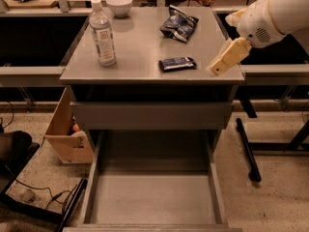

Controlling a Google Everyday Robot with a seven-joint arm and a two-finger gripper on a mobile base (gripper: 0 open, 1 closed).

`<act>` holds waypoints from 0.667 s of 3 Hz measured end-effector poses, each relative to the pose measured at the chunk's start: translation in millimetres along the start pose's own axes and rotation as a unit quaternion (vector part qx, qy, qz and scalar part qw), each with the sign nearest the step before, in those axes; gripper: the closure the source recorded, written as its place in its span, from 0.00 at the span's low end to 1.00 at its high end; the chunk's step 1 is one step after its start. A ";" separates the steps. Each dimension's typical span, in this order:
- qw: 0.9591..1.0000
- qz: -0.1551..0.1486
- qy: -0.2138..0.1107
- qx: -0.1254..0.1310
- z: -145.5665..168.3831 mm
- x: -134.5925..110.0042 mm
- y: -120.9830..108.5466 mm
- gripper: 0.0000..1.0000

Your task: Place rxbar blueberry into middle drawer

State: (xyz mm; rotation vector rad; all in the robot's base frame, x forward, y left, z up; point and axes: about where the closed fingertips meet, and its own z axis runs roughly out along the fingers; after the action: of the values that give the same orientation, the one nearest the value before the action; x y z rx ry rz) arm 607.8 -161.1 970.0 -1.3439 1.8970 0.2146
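My tan gripper (217, 69) hangs at right front corner of grey cabinet top (140, 50), near small dark glossy-wrapped rxbar blueberry (177, 64), not touching it. Grip open or closed: open. Bar lies flat on top. Wide grey metal middle drawer (154, 199) pulled out below. Clear plastic bottle (102, 33) upright at left.

A cardboard box (67, 139) stands on the speckled floor (275, 202) beside the grey cabinet (149, 115).
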 end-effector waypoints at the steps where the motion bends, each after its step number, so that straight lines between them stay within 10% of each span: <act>1: 1.000 -0.004 -0.012 -0.028 35.2 -10.8 -9.8 0.00; 2: 0.998 -0.025 0.016 -0.057 103.7 -21.2 -37.4 0.00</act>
State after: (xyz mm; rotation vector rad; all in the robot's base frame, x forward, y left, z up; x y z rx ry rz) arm 694.2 -105.4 924.9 -1.4773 1.9003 0.2818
